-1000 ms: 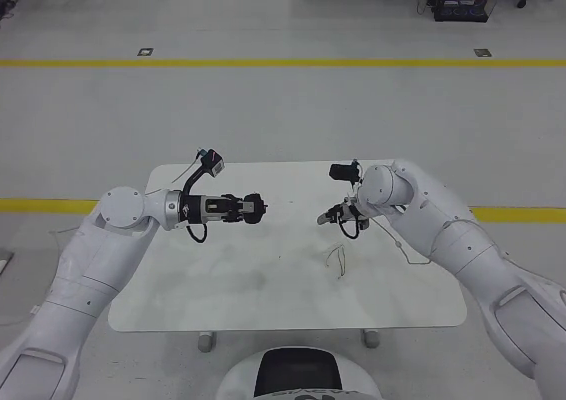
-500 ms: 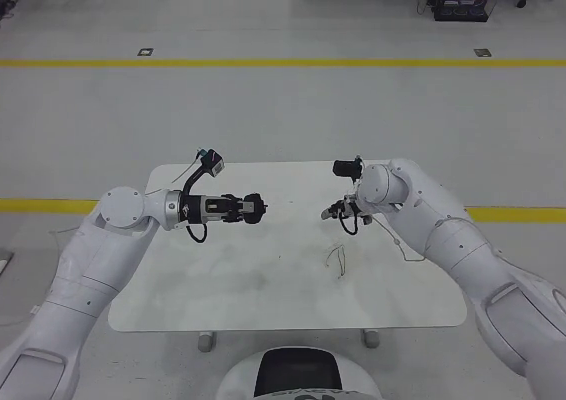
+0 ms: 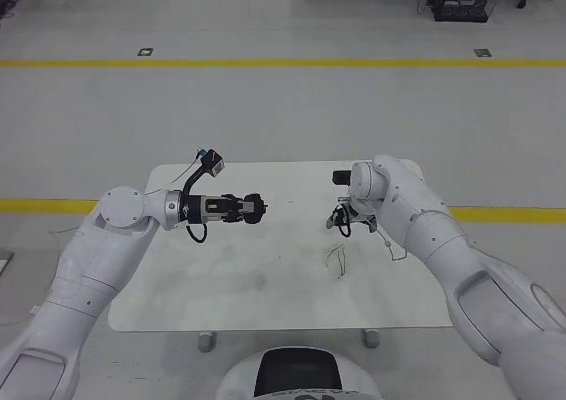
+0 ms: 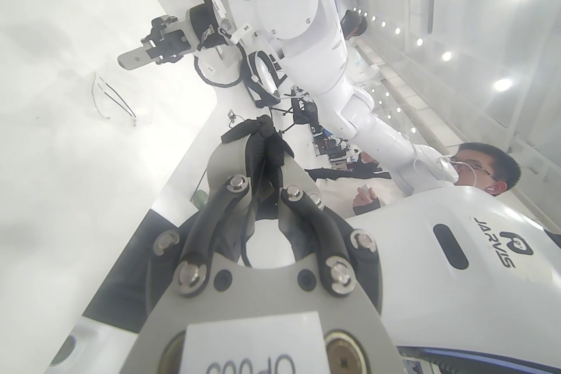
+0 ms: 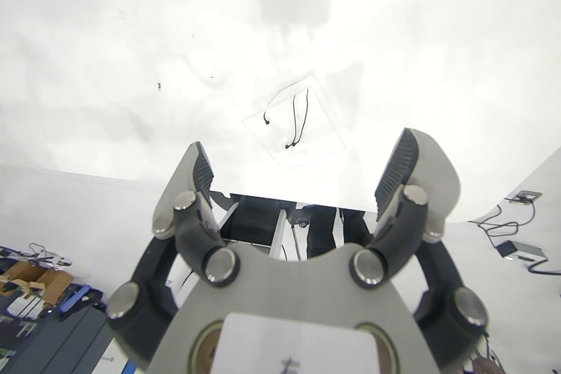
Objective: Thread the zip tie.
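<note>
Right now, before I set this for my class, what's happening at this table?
The right pincer is open and hangs over the white table, close to the zip ties lying on it. The left pincer is shut, farther off over the table. Neither pincer touches those ties.

Zip ties (image 3: 338, 259) on white table (image 3: 263, 290)

The zip ties (image 3: 338, 262) lay on the table (image 3: 213, 285), right of centre, nearer the robot than the right gripper (image 3: 332, 218); the left gripper (image 3: 260, 208) hung well left.
</note>
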Controlling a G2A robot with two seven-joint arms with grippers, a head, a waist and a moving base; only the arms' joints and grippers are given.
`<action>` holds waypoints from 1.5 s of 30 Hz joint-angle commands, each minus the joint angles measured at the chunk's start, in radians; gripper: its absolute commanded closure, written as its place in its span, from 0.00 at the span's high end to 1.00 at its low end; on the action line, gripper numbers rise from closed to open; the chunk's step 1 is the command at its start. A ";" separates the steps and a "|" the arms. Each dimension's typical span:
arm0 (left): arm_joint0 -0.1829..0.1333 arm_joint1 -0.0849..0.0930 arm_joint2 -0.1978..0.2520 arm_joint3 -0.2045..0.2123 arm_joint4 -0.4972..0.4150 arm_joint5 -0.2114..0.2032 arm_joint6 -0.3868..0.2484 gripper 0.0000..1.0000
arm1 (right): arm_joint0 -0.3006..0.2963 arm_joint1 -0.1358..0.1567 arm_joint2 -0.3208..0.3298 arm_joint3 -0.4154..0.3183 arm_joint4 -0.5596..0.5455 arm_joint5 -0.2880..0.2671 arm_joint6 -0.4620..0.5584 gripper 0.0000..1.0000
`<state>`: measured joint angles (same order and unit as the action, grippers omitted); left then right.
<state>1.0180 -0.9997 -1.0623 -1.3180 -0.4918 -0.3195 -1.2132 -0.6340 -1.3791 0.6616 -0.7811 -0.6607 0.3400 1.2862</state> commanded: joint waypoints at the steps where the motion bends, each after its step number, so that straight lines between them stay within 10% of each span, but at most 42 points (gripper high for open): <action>1: 0.000 0.000 0.000 0.000 0.000 0.000 0.000 0.00 | 0.000 0.001 0.000 0.000 0.002 0.000 -0.001 1.00; 36: 0.000 0.000 0.000 0.000 0.000 0.000 0.000 0.00 | -0.036 -0.051 -0.023 -0.009 -0.164 -0.009 0.073 1.00; 45: 0.000 0.000 0.000 0.000 0.000 0.000 0.000 0.00 | -0.078 -0.041 -0.010 -0.110 -0.197 0.000 0.104 1.00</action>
<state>1.0180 -0.9997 -1.0623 -1.3180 -0.4918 -0.3195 -1.2132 -0.7080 -1.4212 0.6508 -0.8848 -0.8567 0.3403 1.3909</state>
